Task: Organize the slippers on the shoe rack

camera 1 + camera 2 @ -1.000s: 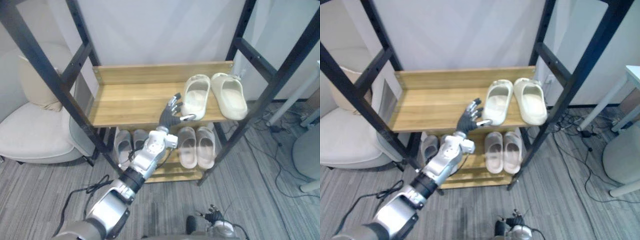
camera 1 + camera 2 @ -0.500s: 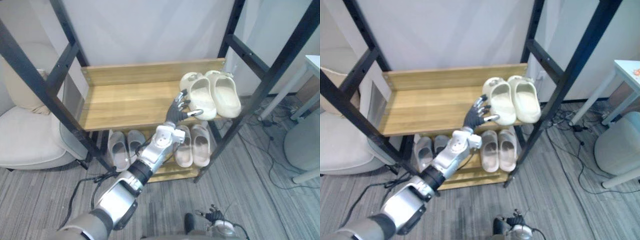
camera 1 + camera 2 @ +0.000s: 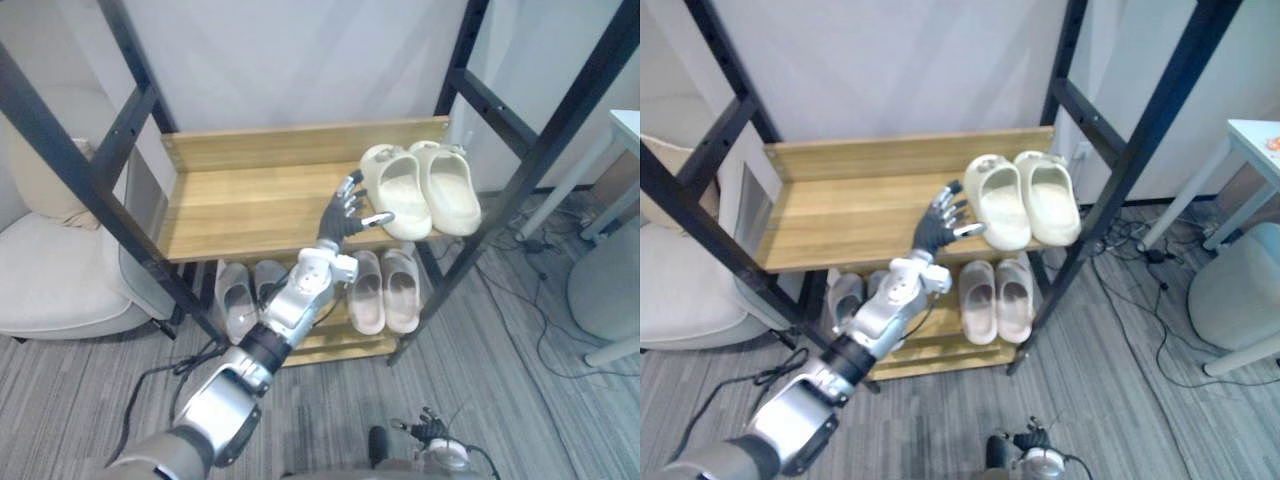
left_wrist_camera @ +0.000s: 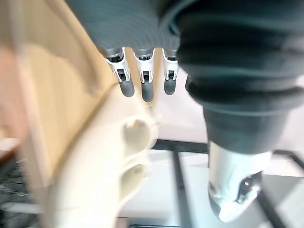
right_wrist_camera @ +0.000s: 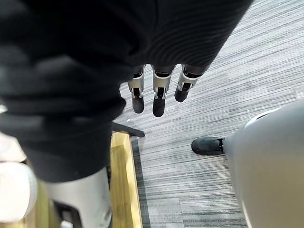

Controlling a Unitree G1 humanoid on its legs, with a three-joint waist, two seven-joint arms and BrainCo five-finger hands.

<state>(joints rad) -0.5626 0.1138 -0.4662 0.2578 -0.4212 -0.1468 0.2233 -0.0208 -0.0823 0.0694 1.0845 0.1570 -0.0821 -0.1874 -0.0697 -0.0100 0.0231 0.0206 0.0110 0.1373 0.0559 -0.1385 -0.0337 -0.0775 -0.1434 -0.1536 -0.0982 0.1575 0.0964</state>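
Wooden upper shelf [image 3: 250, 210] of the shoe rack [image 3: 130, 110] carried the cream slippers [image 3: 420, 195] at its right end, with the left hand [image 3: 343, 213] open and spread just beside them; they looked light, soft and springy, so best pinched at a heel rim; the right hand [image 5: 158, 97] hung relaxed.

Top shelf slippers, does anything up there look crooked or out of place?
No. The cream slippers at the right end of the top shelf sit neatly side by side, roughly parallel, toes at the back. The left robot hand, fingers open, is right beside them.
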